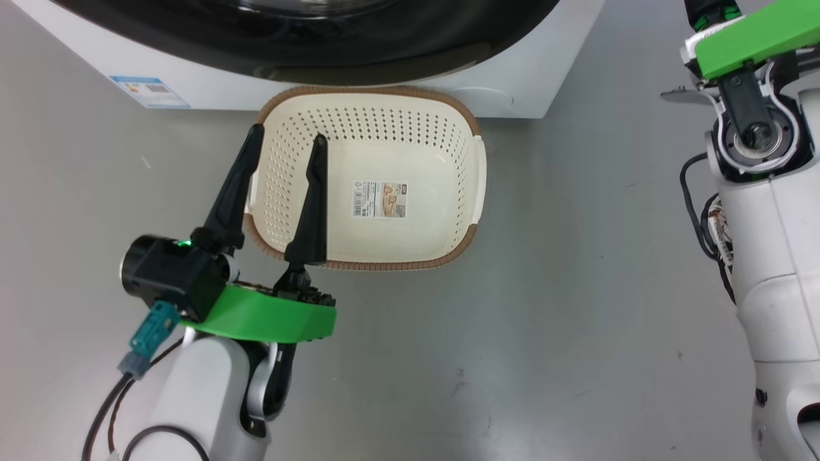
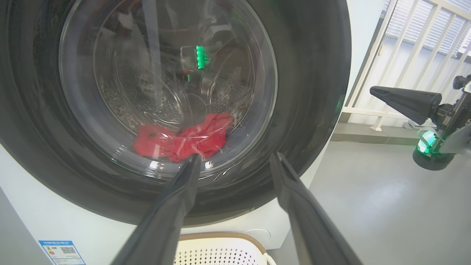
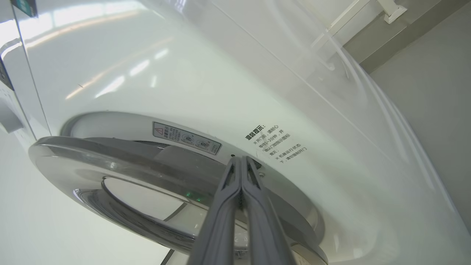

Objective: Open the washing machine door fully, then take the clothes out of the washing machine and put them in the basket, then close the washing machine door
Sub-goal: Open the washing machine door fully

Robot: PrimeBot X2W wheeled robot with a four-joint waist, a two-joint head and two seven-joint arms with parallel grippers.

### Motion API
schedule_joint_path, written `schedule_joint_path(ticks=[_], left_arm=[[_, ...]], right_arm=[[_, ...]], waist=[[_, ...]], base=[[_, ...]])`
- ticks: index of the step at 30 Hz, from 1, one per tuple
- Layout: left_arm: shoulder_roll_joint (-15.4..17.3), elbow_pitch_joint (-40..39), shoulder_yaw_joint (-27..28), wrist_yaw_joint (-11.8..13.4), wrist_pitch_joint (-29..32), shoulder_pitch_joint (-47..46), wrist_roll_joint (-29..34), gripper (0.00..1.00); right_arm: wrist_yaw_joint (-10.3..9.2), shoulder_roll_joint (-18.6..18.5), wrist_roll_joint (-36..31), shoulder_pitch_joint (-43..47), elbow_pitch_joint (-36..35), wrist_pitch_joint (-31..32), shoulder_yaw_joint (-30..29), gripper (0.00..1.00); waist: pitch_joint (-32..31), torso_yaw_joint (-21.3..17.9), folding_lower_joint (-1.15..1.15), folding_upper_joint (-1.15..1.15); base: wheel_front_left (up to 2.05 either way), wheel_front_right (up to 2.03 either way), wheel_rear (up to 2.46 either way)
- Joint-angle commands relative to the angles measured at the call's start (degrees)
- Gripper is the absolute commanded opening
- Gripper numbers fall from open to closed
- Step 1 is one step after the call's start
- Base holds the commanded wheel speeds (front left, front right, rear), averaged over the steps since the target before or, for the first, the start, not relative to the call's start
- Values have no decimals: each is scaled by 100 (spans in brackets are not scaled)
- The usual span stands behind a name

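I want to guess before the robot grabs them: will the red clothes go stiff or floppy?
Probably floppy: the red clothes lie crumpled in soft folds, holding no shape. They look like a small, thin heap, so likely light. Loose ends would probably dangle when lifted.

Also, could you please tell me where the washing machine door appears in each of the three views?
Head view: the washing machine door is the black arc along the top edge, above the basket.
Left wrist view: the door spans left and centre, the clothes behind its glass.
Right wrist view: the door curves obliquely across the lower left.
Shared landmark: the washing machine's white front.
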Motion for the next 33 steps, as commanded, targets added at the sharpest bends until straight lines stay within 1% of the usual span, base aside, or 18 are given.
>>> schedule_joint_path(ticks=[1, 6, 11, 22, 28, 33], left_arm=[[89, -179, 155, 14, -45, -86, 71, 100], [89, -232, 142, 25, -45, -114, 55, 100], [89, -256, 98, 27, -45, -163, 24, 100], [89, -279, 11, 57, -45, -173, 11, 100], [89, -311, -27, 67, -45, -172, -10, 100], [89, -329, -45, 64, -45, -192, -29, 100]], right_arm=[[3, 70, 79, -137, -171, 58, 29, 0], [3, 87, 542, -335, -133, 479, -54, 0], [3, 92, 845, -525, 8, 843, -109, 0], [3, 23, 1124, -937, 380, 1318, -201, 0], [3, -86, 1099, -1125, 586, 1578, -148, 0], [3, -117, 1216, -1265, 762, 1928, -158, 0]], waist=[[56, 26, 0, 0], [162, 59, 0, 0], [249, 138, 0, 0], [350, 358, 0, 0], [399, 450, 0, 0], [445, 502, 0, 0]], base=[[0, 0, 0], [0, 0, 0], [0, 0, 0], [0, 0, 0], [0, 0, 0], [0, 0, 0]])
